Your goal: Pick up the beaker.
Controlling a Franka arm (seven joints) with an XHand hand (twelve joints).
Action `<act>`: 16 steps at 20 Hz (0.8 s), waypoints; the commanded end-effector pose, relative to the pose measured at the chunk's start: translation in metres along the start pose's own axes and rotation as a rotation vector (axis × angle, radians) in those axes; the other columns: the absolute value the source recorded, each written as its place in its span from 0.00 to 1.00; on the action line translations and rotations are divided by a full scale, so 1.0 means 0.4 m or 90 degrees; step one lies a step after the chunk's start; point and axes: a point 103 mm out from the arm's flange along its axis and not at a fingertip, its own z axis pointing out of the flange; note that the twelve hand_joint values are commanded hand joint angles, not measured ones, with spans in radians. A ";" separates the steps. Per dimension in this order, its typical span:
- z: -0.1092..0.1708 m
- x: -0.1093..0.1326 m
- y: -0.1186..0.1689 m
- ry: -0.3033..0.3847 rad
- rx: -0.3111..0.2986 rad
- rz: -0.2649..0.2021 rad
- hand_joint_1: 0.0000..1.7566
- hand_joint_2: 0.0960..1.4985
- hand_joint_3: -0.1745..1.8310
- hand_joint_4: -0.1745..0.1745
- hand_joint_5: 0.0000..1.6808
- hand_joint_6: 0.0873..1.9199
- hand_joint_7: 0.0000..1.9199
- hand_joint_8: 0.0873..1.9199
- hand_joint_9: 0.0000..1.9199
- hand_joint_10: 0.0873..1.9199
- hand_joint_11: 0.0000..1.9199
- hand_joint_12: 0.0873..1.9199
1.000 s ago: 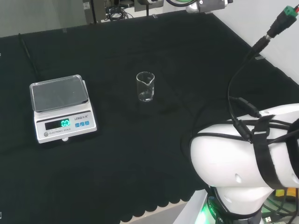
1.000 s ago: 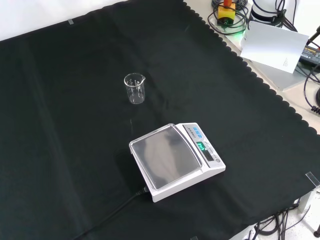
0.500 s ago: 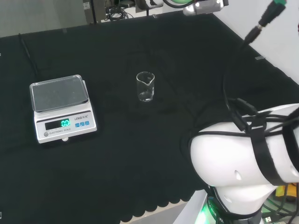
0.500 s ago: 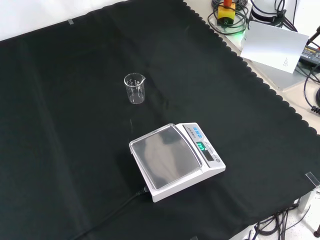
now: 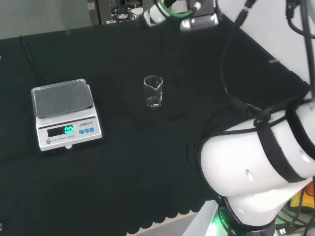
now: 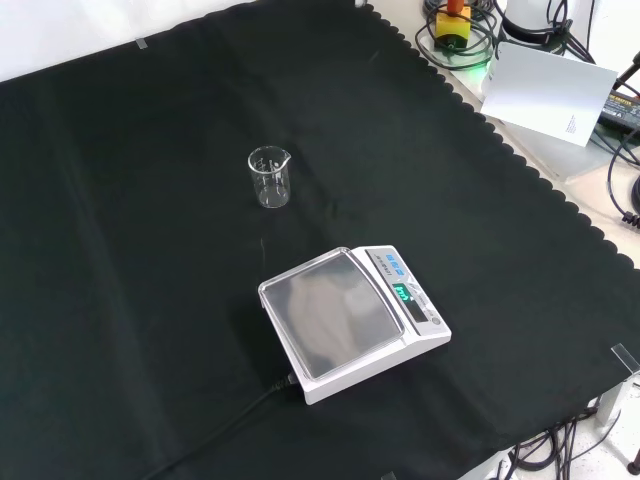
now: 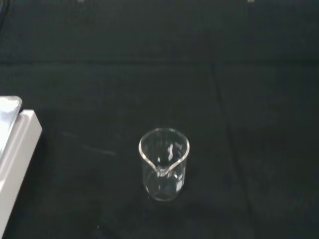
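Nearest us in the front view, we see a white scale (image 6: 352,322) on the black-clothed table (image 6: 120,300). Beyond it, well apart, the clear beaker (image 6: 269,177) stands upright and appears empty. We cannot tell whether our hand is clenched or released.

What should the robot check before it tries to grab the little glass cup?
1. Beaker upright on the cloth: ok.
2. Beaker looks empty, so nothing should spill: ok.
3. Scale stands apart from the beaker, with bare cloth between them: ok.
4. Nothing is touching or leaning on the beaker: ok.
5. Beaker is in sight of the wrist camera: ok.
6. Hand open and ready to close round it: cannot tell.
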 end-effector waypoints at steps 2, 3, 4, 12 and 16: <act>0.179 0.024 0.151 0.017 0.027 -0.017 0.25 0.44 0.18 0.51 0.00 0.00 0.00 0.18 0.03 0.41 0.00 0.66; 0.199 0.025 0.165 0.018 0.028 -0.019 0.25 0.44 0.17 0.51 0.00 0.00 0.00 0.17 0.02 0.41 0.00 0.65; 0.218 0.026 0.179 0.018 0.029 -0.021 0.25 0.44 0.17 0.51 0.00 0.00 0.00 0.17 0.02 0.41 0.00 0.65; 0.402 0.024 0.268 0.025 0.081 -0.025 0.25 0.44 0.17 0.52 0.00 0.00 0.00 0.16 0.02 0.41 0.00 0.63; 0.478 0.019 0.296 0.027 0.100 -0.024 0.25 0.44 0.17 0.52 0.00 0.00 0.00 0.15 0.02 0.41 0.00 0.63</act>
